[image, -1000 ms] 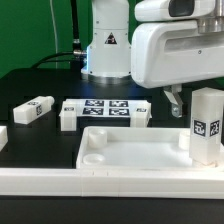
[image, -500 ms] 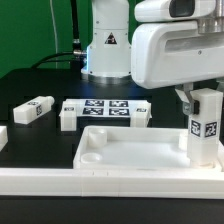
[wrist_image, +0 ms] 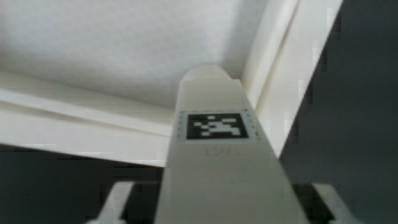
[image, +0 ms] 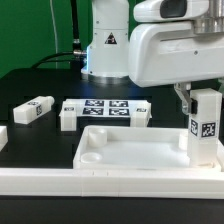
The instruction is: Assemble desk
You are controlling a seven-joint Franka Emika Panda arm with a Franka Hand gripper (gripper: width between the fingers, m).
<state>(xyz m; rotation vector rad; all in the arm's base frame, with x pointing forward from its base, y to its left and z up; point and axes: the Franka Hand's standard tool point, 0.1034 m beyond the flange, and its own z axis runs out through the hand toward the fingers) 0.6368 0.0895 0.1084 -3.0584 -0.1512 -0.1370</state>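
Note:
The white desk top [image: 130, 150] lies rim up near the front of the black table. A square white leg [image: 206, 125] stands upright in the corner socket at the exterior view's right, two of its tags facing the camera. My gripper [image: 200, 100] straddles the leg's upper end. One finger [image: 181, 100] shows against the leg. In the wrist view the leg [wrist_image: 222, 150] runs down onto the desk top [wrist_image: 107, 50], held between both fingers [wrist_image: 118, 200]. The jaws are closed on the leg.
The marker board [image: 105, 108] lies behind the desk top, with a loose leg [image: 67, 117] at its end. Another loose leg [image: 33, 110] lies further to the exterior view's left. A long white rail [image: 100, 185] edges the front. The robot base [image: 105, 50] stands behind.
The leg has turned about its own axis and now stands straight, two tagged faces to the camera. My gripper has closed on the leg.

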